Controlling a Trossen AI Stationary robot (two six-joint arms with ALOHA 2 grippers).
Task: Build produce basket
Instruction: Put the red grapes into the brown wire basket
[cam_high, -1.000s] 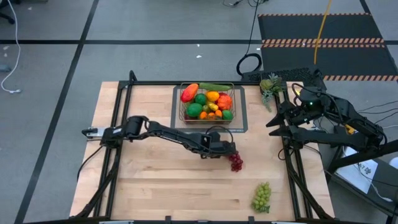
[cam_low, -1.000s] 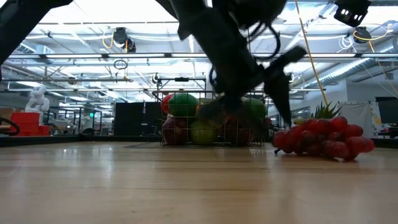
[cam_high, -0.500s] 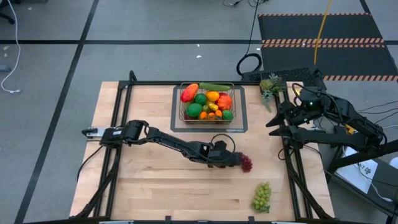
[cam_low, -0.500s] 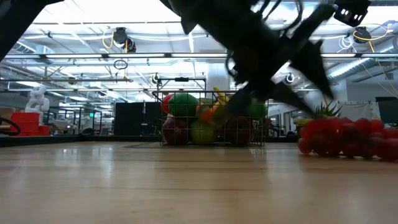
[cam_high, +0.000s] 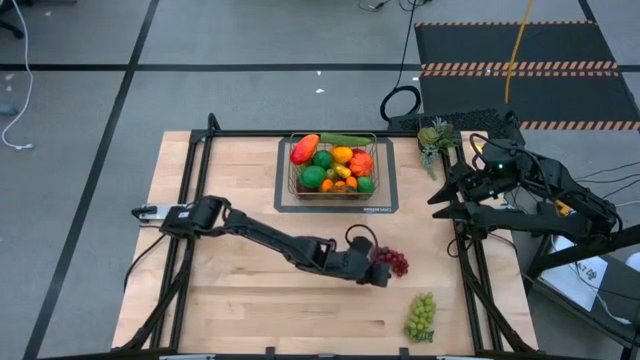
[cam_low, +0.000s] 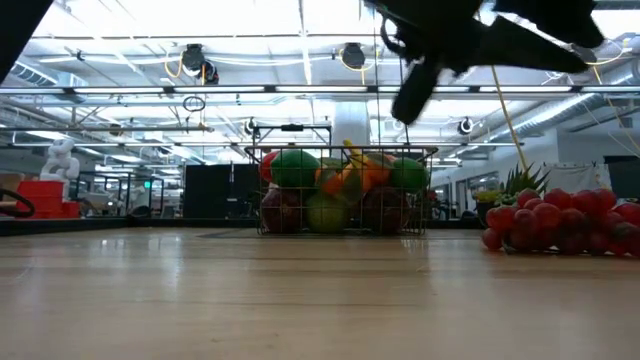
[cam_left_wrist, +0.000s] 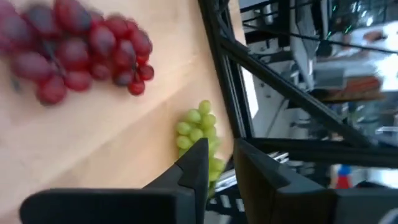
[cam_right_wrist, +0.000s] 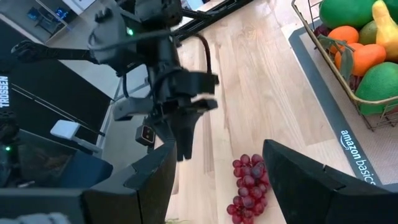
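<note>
A: High view?
B: Left hand (cam_high: 379, 276) well above the wooden desk (cam_high: 240, 310), just beside the red grapes (cam_high: 393, 262), holding nothing. Basket (cam_high: 333, 166) at the far middle on a grey mat (cam_high: 283, 190), packed with produce (cam_high: 340, 164). Green grapes (cam_high: 421, 316) lying near the front right corner, apart from the red bunch. Right hand (cam_high: 440, 204) off the right edge of the desk, near the spiky green piece (cam_high: 434, 136).

A: Low view?
B: Basket (cam_low: 342, 190) in the middle distance, heaped with green, orange and dark fruit. Red grapes (cam_low: 562, 222) resting on the desk (cam_low: 300, 290) at the right. Dark arm parts blurred overhead.

A: Left wrist view?
B: Left hand (cam_left_wrist: 217, 165) with fingers (cam_left_wrist: 194, 167) parted, gripping nothing. Red grapes (cam_left_wrist: 81, 53) and green grapes (cam_left_wrist: 198, 134) both flat on the desk ahead.

A: Right wrist view?
B: Right hand (cam_right_wrist: 214, 168) spread wide, empty. Red grapes (cam_right_wrist: 249, 188) on the boards between its fingers' line of sight, left hand (cam_right_wrist: 180, 127) hanging above them, basket corner (cam_right_wrist: 345, 53) off to the side.
</note>
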